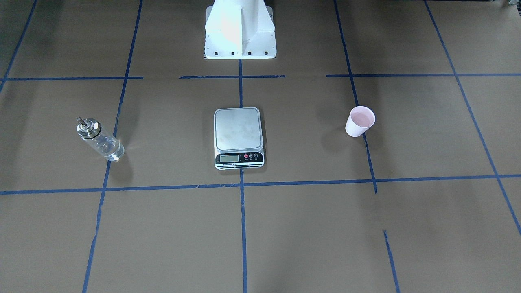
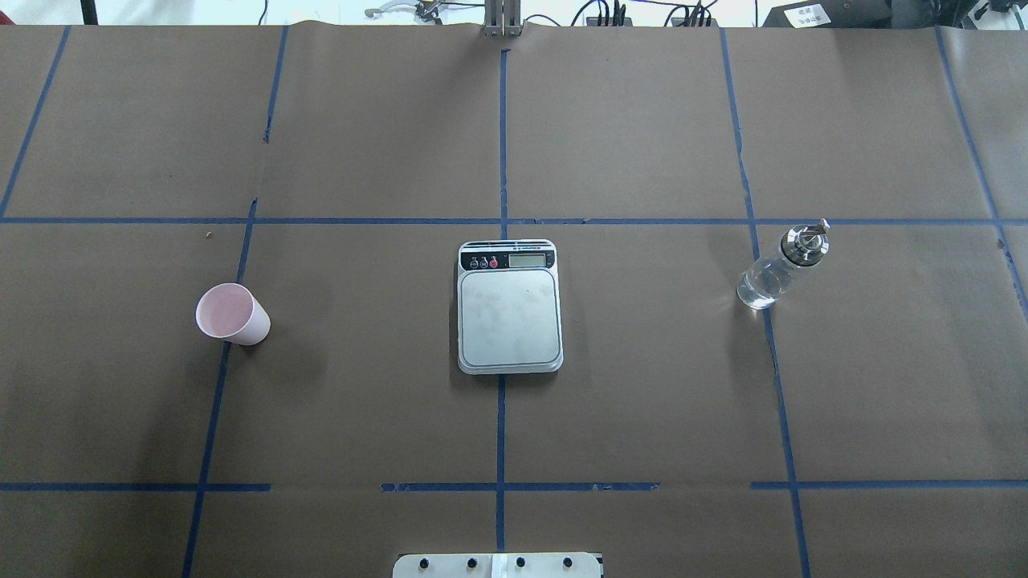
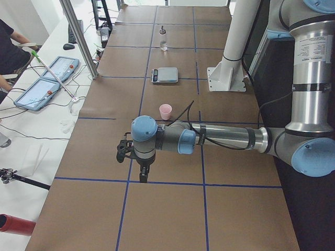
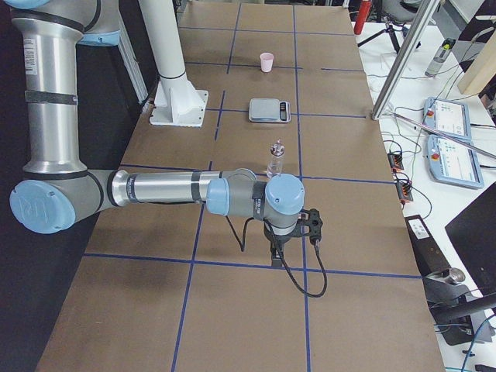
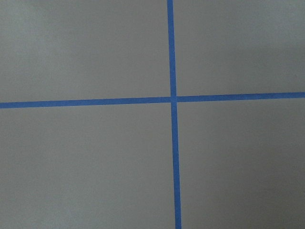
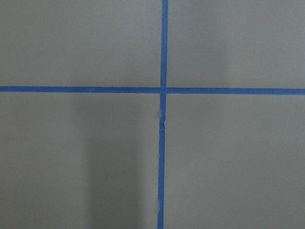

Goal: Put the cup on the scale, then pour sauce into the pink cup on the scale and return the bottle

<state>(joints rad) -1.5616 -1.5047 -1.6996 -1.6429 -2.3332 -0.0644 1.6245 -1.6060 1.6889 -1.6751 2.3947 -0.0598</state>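
Beyond the left end effector [image 3: 142, 175], farther in along the desk [image 2: 642, 401], the cup [image 2: 233, 314] stands upright. It is pale pink, tapered and matte like paper, with its mouth open. Past the cup lies the scale [image 2: 508, 307], a flat rectangle with rounded corners and a smudged steel plate, its display strip on the far edge in the overhead view. Just beyond the right end effector [image 4: 275, 259] stands the bottle [image 2: 777, 269], a clear glass cylinder with a shiny metal collar and spout. Whether it holds liquid is hard to make out. The three stand in a row, well apart, with broad brown paper between them.

Each end effector hangs with its fingers pointing down over a crossing of blue tape [image 5: 172, 99], touching nothing. Only the side views show them, small and dark, so I cannot tell how wide either stands. The wrist views show only paper and tape.
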